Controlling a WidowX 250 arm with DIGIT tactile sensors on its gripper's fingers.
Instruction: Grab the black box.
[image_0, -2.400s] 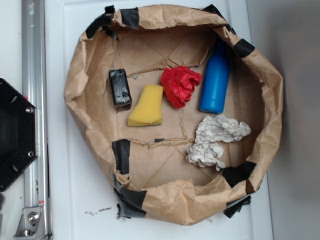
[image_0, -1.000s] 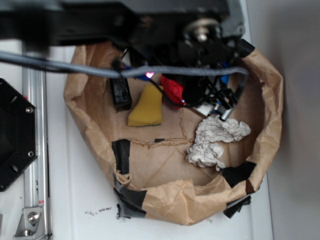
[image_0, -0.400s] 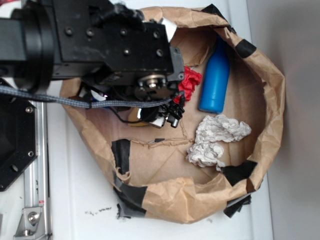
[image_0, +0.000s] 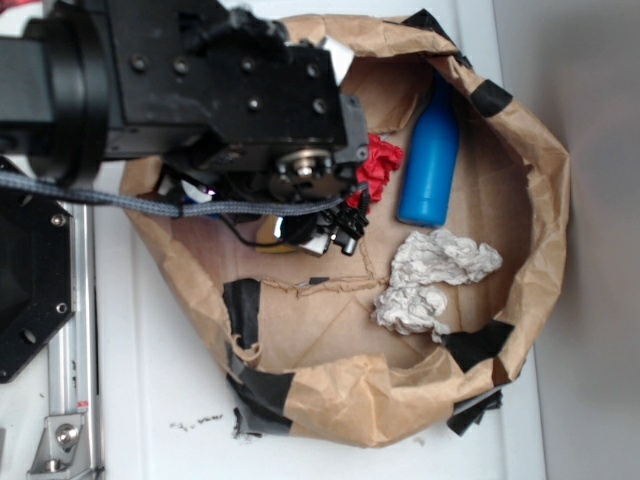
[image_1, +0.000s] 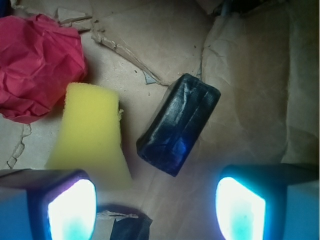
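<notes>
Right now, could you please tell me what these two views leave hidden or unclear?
- Exterior view: the black box is hidden under the arm; the yellow sponge shows only a sliver and the red paper ball only an edge.
- Wrist view: the black box is plain, but the fingers are cut by the bottom edge and glaring, so their height above it is unclear.

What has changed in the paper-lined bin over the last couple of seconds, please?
The robot arm swept in from the left and shifted back, now covering the glossy black box and yellow sponge. Its hand is open, holding nothing. The objects haven't moved.
</notes>
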